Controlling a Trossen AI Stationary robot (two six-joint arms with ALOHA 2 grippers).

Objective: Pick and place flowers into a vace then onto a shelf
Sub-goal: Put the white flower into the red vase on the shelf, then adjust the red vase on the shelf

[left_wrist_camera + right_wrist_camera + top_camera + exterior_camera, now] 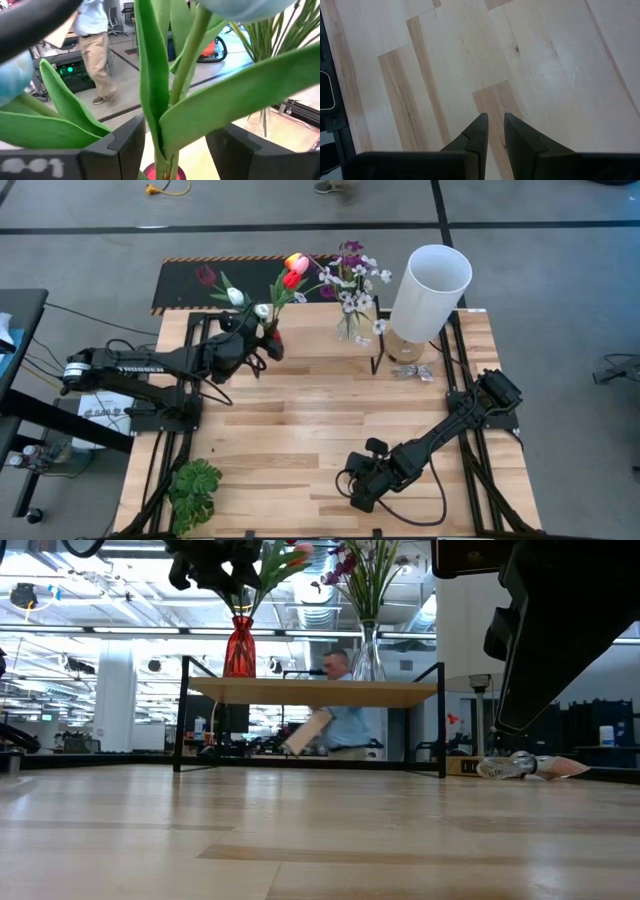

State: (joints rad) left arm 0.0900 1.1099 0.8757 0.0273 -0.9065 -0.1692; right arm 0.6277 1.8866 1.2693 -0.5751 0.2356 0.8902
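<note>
The left gripper [262, 345] sits at eleven o'clock on the table, fingers spread wide either side of the tulips [290, 275], gripping nothing; the tulips stand in a red vase [239, 646] on the shelf [310, 692]; the right gripper [360, 498], five o'clock, is nearly closed and empty.

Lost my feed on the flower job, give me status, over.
Left claw open around the tulip stems above the red vase on the shelf. Right claw idle, empty, low over the table. Nothing in the way.
</note>
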